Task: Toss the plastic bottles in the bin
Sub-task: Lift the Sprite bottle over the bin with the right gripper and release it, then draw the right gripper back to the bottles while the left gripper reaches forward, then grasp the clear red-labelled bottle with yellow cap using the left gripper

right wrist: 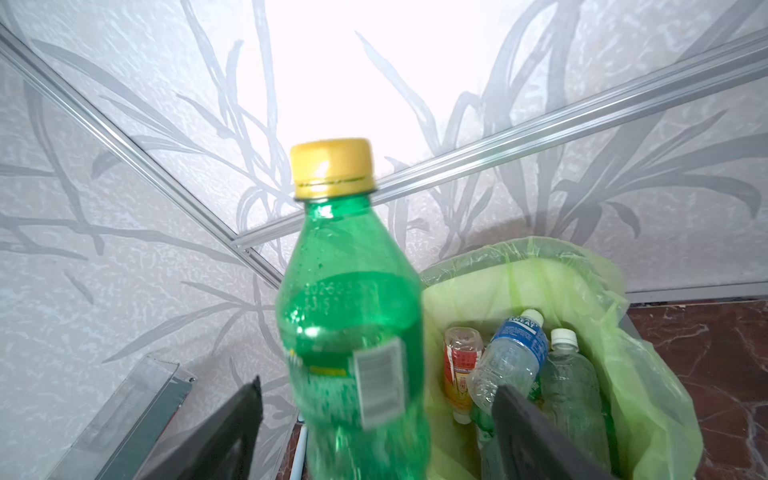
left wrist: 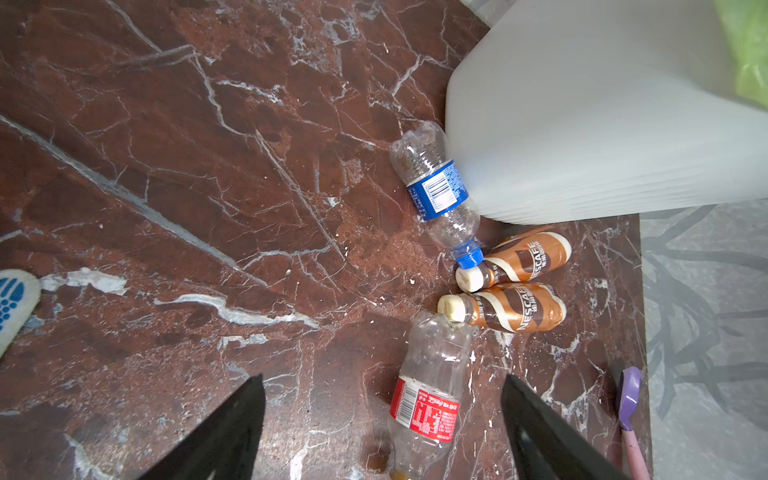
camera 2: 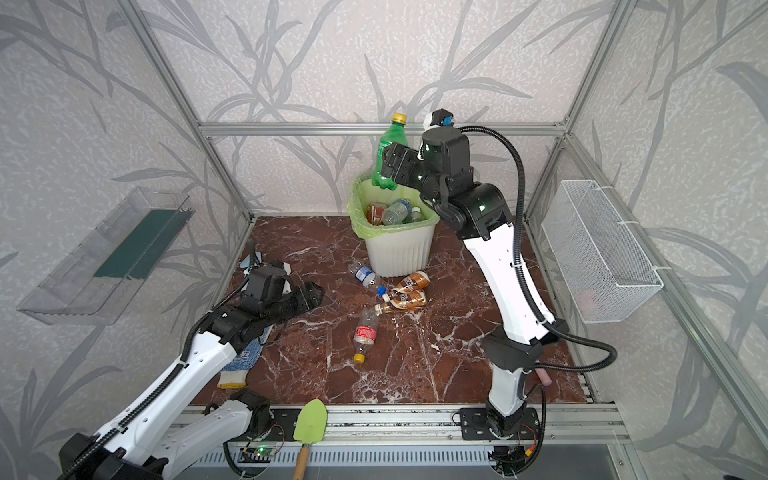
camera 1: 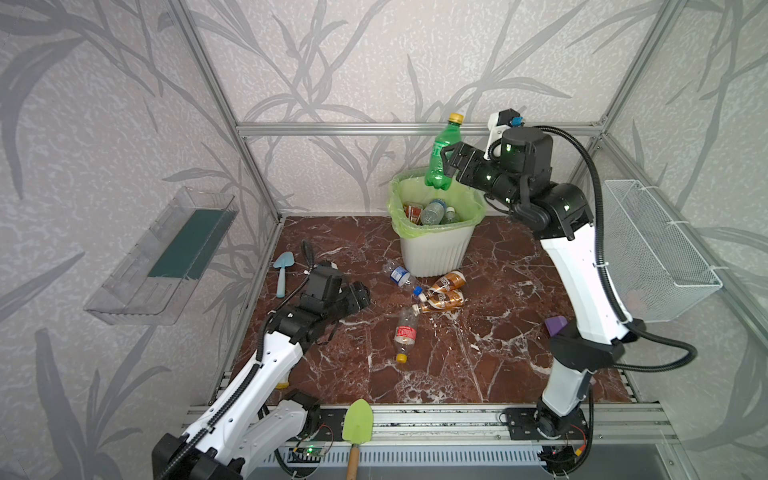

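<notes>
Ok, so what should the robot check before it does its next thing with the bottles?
1. right gripper open, fingers clear of the green bottle: ok.
2. Green bottle over the mouth of the bin: cannot tell; its base looks close to the far rim.
3. Room in the bin: ok, the bottles inside lie below the rim.
4. left gripper open: ok.
5. red-label bottle between the left fingers: not yet; it lies well below them.
6. Floor free of bottles: not ok; the blue-label bottle and two brown bottles lie there too.
</notes>
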You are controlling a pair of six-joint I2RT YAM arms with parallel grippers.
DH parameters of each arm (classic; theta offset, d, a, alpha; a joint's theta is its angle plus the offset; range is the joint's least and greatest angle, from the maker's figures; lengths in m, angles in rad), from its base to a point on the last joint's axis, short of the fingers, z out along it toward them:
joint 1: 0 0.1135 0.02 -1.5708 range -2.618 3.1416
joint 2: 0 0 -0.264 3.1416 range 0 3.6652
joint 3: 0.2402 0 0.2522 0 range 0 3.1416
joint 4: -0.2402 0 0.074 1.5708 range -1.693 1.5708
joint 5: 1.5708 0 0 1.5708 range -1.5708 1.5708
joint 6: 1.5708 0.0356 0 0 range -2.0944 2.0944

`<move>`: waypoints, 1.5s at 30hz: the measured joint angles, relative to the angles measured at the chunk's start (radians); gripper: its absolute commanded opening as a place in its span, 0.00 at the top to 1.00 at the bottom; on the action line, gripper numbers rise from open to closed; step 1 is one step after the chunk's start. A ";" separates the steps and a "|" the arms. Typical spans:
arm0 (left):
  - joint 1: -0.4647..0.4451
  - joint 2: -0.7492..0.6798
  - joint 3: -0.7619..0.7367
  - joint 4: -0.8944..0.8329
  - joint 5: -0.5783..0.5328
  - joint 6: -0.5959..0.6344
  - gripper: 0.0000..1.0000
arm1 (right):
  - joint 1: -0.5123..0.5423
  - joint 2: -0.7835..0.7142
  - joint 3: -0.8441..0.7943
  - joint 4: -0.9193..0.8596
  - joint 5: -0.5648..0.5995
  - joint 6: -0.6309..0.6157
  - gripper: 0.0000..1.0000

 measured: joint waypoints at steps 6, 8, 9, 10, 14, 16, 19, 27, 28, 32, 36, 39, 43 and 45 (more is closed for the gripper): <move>0.000 -0.054 0.000 -0.009 -0.017 -0.002 0.12 | 0.042 0.085 0.150 -0.307 0.044 -0.035 0.07; 0.000 -0.059 -0.001 -0.010 -0.023 -0.002 0.12 | 0.074 0.005 -0.001 -0.317 0.067 -0.040 0.08; 0.000 -0.058 -0.003 -0.010 -0.024 -0.002 0.12 | 0.090 -0.071 -0.150 -0.291 0.072 -0.039 0.09; 0.000 -0.058 -0.006 -0.009 -0.024 -0.002 0.12 | 0.101 -0.144 -0.297 -0.242 0.073 -0.038 0.11; 0.000 -0.050 -0.027 -0.011 -0.023 -0.006 0.12 | 0.103 -0.497 -0.969 -0.017 0.066 -0.006 0.15; 0.000 -0.046 -0.029 -0.011 -0.021 -0.008 0.12 | 0.093 -0.571 -1.103 0.013 0.066 0.027 0.15; 0.000 -0.041 -0.029 -0.011 -0.014 -0.009 0.12 | 0.083 -0.656 -1.287 0.108 0.053 0.082 0.16; -0.005 0.024 -0.035 -0.006 0.067 -0.005 0.13 | 0.085 -0.760 -1.704 0.224 -0.043 0.224 0.17; -0.010 0.032 -0.038 -0.006 0.072 -0.005 0.13 | 0.087 -0.763 -1.744 0.237 -0.055 0.238 0.17; -0.064 0.072 -0.043 -0.003 0.076 -0.014 0.13 | 0.105 -0.768 -1.889 0.291 -0.106 0.298 0.17; -0.149 0.122 -0.043 0.004 0.062 -0.030 0.13 | 0.117 -0.766 -1.960 0.337 -0.162 0.340 0.17; -0.200 0.163 -0.043 0.013 0.050 -0.046 0.13 | 0.127 -0.765 -1.994 0.383 -0.192 0.362 0.17; -0.243 0.211 -0.043 0.027 0.024 -0.064 0.11 | 0.130 -0.765 -2.031 0.421 -0.213 0.383 0.17; -0.266 0.237 -0.043 0.033 0.012 -0.074 0.10 | 0.130 -0.766 -2.043 0.433 -0.219 0.389 0.17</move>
